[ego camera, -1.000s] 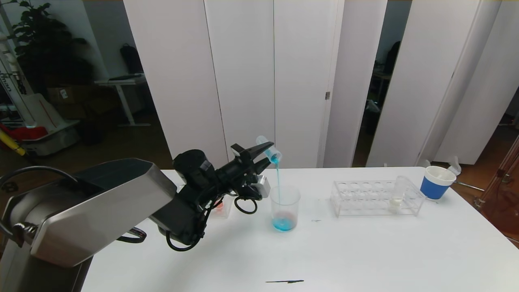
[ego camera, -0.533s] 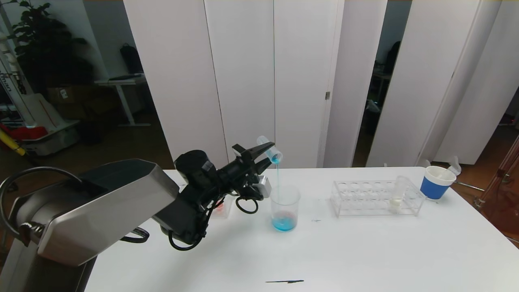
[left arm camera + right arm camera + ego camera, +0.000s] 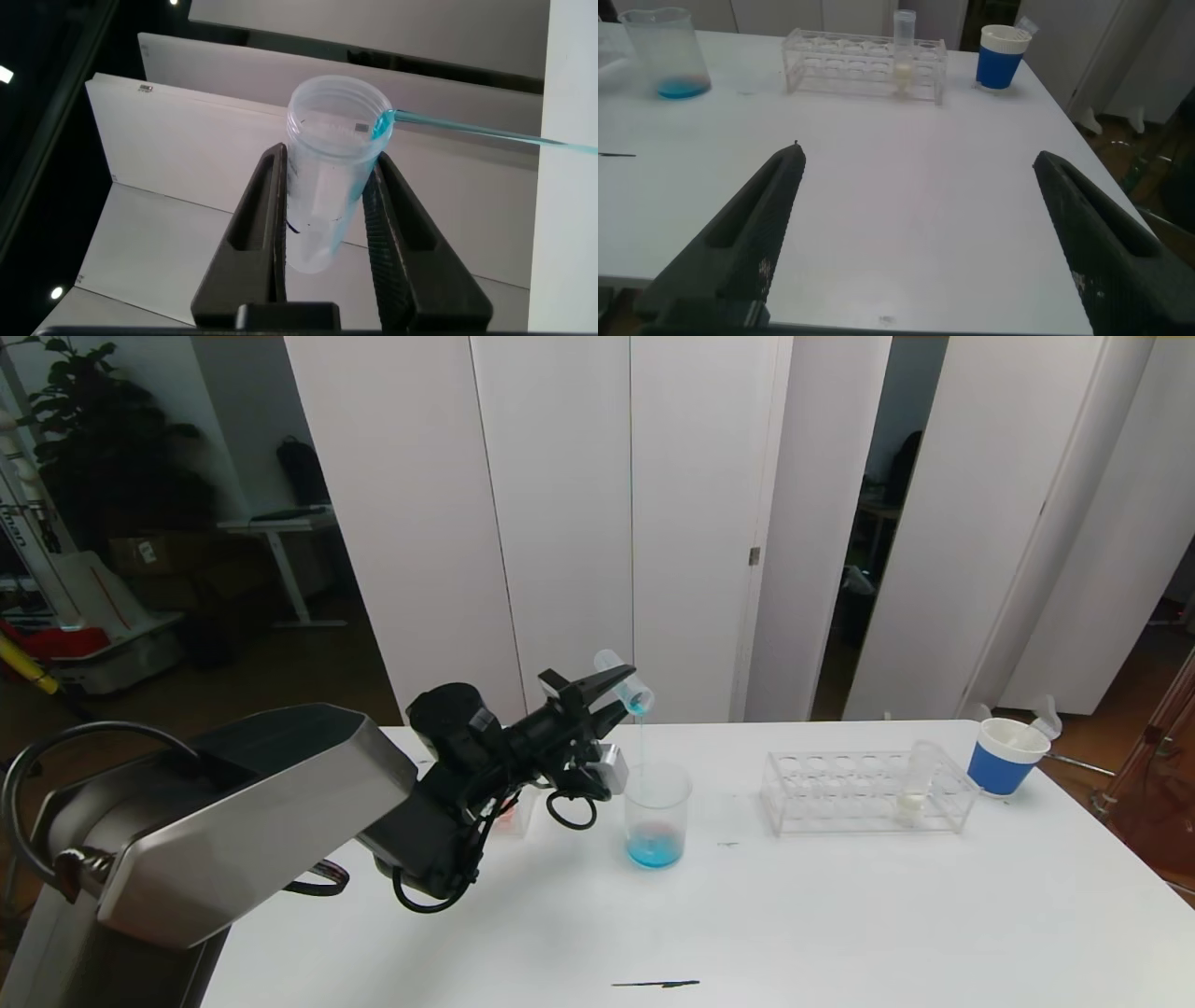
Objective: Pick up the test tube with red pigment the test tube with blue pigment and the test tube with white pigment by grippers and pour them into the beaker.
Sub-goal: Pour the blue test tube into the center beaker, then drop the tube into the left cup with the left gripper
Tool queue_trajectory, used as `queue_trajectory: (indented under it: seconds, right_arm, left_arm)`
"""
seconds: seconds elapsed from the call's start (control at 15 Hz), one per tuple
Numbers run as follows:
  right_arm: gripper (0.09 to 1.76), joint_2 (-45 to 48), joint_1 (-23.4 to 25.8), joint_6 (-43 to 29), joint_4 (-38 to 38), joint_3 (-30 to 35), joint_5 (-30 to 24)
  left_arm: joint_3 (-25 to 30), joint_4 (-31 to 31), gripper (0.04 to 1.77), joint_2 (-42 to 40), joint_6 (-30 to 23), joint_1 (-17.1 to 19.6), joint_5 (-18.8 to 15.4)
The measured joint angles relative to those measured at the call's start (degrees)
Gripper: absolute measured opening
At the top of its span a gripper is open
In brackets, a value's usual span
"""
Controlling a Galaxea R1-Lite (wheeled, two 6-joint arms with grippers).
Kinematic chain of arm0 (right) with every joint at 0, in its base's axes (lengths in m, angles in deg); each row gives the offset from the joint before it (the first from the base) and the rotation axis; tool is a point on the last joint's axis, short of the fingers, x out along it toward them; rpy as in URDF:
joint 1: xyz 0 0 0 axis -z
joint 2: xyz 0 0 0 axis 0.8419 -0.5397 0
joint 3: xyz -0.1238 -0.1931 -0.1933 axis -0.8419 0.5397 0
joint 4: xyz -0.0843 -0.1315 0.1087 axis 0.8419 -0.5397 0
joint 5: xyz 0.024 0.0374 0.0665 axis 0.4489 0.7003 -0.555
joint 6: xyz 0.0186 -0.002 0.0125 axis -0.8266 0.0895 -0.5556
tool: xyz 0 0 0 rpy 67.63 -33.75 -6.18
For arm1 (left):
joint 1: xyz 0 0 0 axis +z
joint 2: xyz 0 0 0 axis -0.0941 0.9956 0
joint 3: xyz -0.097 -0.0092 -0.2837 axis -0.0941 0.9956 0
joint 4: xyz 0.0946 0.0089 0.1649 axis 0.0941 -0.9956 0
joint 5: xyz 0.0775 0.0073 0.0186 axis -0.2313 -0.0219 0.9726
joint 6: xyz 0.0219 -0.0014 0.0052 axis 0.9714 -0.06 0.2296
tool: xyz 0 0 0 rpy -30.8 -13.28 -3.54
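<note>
Above the white table [image 3: 840, 915], the left gripper [image 3: 611, 693] is clamping the test tube with blue pigment [image 3: 624, 679], tipped mouth-down, and a thin blue stream is falling into the beaker [image 3: 657, 814] directly below its fingertips. Well to that gripper's right, the test tube with white pigment [image 3: 915, 784] is standing in the clear rack [image 3: 840, 793]. Near the table's front edge, the right gripper [image 3: 915, 233] is hanging with fingers spread wide, holding nothing.
</note>
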Motion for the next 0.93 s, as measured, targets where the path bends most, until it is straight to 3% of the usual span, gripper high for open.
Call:
queue_trajectory:
  seconds: [0.47,0.73,0.93]
  right_arm:
    - [1.75,0.00,0.04,-0.02,0.00,0.00,-0.01]
    - [1.75,0.00,0.00,0.00,0.00,0.00,0.00]
    - [1.75,0.00,0.02,-0.02,0.00,0.00,-0.01]
  left_arm:
    - [1.10,-0.02,0.58,-1.21,-0.78,0.04,1.07]
    - [2.89,-0.35,0.58,-3.24,-6.64,0.12,2.55]
    - [3.52,-4.61,0.58,-5.62,-14.79,-0.07,6.73]
